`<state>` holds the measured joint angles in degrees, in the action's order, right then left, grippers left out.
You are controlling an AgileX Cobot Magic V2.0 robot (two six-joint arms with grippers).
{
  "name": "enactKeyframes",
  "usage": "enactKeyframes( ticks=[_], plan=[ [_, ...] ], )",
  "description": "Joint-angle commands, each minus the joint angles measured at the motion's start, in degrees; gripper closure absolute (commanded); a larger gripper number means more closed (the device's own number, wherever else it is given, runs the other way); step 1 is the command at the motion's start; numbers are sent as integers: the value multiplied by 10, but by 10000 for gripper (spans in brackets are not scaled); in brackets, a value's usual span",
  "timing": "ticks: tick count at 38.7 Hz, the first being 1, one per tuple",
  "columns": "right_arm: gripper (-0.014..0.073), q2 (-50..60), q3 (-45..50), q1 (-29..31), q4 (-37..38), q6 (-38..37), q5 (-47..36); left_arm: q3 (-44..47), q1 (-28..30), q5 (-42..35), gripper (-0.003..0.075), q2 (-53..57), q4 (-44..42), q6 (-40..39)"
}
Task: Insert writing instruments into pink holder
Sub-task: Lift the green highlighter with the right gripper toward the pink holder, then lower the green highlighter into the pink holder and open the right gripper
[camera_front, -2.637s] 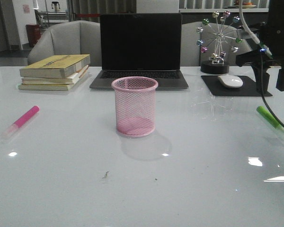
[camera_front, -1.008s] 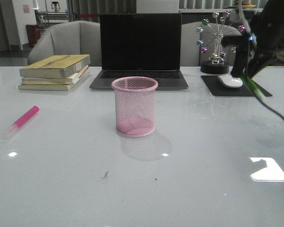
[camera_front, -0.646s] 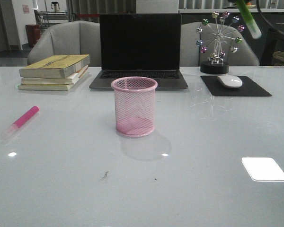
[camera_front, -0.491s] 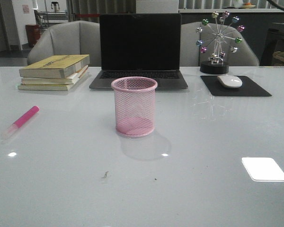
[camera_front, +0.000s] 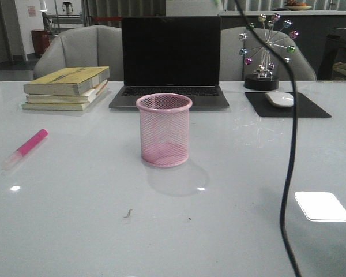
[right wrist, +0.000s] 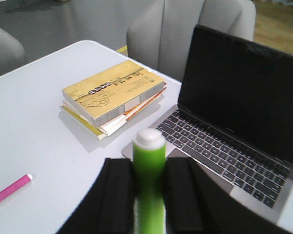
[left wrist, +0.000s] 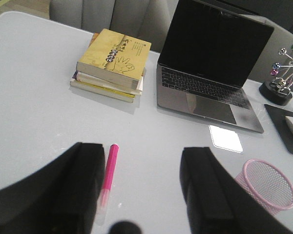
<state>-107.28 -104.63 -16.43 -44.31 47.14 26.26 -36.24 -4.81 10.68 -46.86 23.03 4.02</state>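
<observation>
Pink wire-mesh cylindrical holder [camera_front: 164, 137] at frame centre on glossy table [camera_front: 75, 219], pink marker [camera_front: 24, 148] lying left, right end effector [right wrist: 149, 204] clamping chunky green marker [right wrist: 149, 187], left end effector [left wrist: 139, 187] spread wide, empty.

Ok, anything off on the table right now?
Nothing spilled or knocked over. The cup stands upright and empty. A black cable hangs across the front view. The pink marker lies flat on the table.

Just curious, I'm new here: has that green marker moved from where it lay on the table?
Yes. The green marker left the table right of the mouse pad; the right pincer now holds it aloft.
</observation>
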Motion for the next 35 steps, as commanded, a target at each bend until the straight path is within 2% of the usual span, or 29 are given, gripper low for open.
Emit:
enactKeyframes(
  ticks=[1, 7, 16, 22, 26, 35],
  plan=[
    [571, 35, 18, -35, -57, 63, -104, -22, -3, -47, 293, 2, 8, -1],
    [566, 34, 81, -80, -110, 131, -208, -22, -3, -53, 293, 2, 8, -1],
    [566, 19, 171, -114, -134, 131, -278, -22, -3, -57, 293, 2, 8, -1],
    [566, 11, 199, -133, -148, 129, -328, -22, -3, -57, 293, 2, 8, -1],
    [566, 6, 201, -148, -148, 129, -348, -22, -3, -59, 293, 2, 8, -1],
    [566, 5, 202, -154, -148, 129, -339, -22, -3, -60, 293, 2, 8, -1]
  ],
)
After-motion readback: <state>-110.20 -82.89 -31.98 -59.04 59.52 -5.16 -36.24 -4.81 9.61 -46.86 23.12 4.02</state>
